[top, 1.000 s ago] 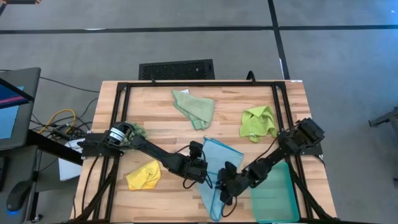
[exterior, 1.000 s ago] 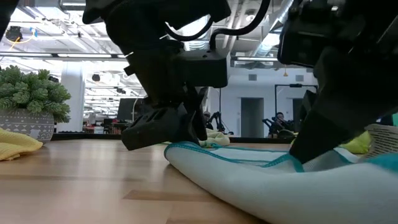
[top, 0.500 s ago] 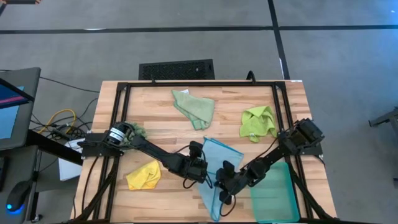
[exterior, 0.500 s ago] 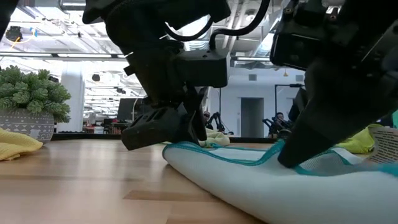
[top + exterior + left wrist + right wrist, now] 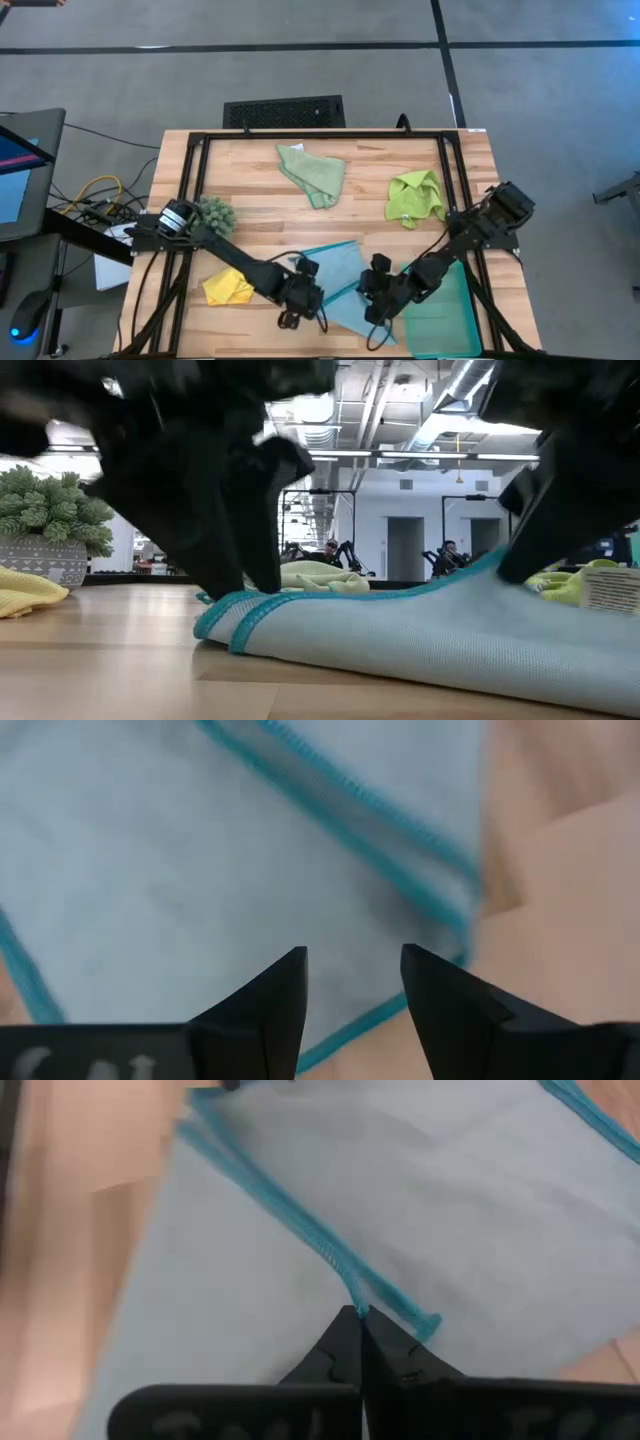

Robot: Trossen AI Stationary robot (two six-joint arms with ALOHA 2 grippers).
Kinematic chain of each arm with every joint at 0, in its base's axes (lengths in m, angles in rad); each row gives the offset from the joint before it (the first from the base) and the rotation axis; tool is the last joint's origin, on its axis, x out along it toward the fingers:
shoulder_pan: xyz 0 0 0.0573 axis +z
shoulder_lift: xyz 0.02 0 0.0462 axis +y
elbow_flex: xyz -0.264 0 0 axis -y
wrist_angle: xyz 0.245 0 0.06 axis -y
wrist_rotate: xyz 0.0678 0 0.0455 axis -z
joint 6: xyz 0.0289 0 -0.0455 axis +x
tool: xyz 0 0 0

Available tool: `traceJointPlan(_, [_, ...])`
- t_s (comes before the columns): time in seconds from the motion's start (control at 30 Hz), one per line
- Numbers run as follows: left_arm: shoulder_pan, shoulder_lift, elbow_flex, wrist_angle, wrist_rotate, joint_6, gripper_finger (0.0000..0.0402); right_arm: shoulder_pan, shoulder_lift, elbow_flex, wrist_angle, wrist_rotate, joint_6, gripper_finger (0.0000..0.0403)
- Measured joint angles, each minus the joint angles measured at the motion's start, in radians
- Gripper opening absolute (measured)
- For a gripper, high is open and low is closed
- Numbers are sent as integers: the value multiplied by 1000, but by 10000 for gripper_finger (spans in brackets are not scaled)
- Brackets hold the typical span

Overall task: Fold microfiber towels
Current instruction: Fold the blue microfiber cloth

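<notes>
The light blue towel lies doubled over on the table near its front edge. My left gripper is open just over the towel's left part, near a teal-stitched edge; it also shows in the high view. My right gripper is shut on the towel's right part and shows in the high view. The pale sage green towel and the lime green towel lie crumpled at the back. The yellow towel lies front left. My left gripper: I cannot tell whether its open fingertips touch the light blue towel below them. My right gripper pinches the towel's teal-stitched edge near a corner between its two shut fingers, slanting down from the right. That edge is raised a little; the rest lies on the table.
A teal tray stands at the front right, beside the right arm. A dark-green spiky clump sits at the left by the left arm's base. A black frame runs round the wooden table top.
The left gripper has gone toward the table's near edge. The light blue towel's near part lies folded over toward its far part, so it now lies doubled and shorter, with a folded edge at its near side.
</notes>
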Motion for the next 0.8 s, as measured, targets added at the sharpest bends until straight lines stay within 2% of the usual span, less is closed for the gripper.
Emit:
traceJointPlan(0.1, [-19,0,21,22,-47,1,157,29,-33,0,7,30,-8,17])
traceJointPlan(0.2, [-21,0,23,54,-140,9,157,49,-42,0,3,38,-11,13])
traceJointPlan(0.33, [6,0,15,74,-226,6,157,66,-43,0,21,-9,-58,9])
traceJointPlan(0.57, [88,2,-83,278,-164,6,157,55,-26,0,45,-48,-49,15])
traceJointPlan(0.67, [110,2,-126,319,-78,-23,157,47,-26,0,19,18,-3,11])
traceJointPlan(0.8, [111,2,-146,345,-13,-36,157,36,-27,0,-74,67,57,6])
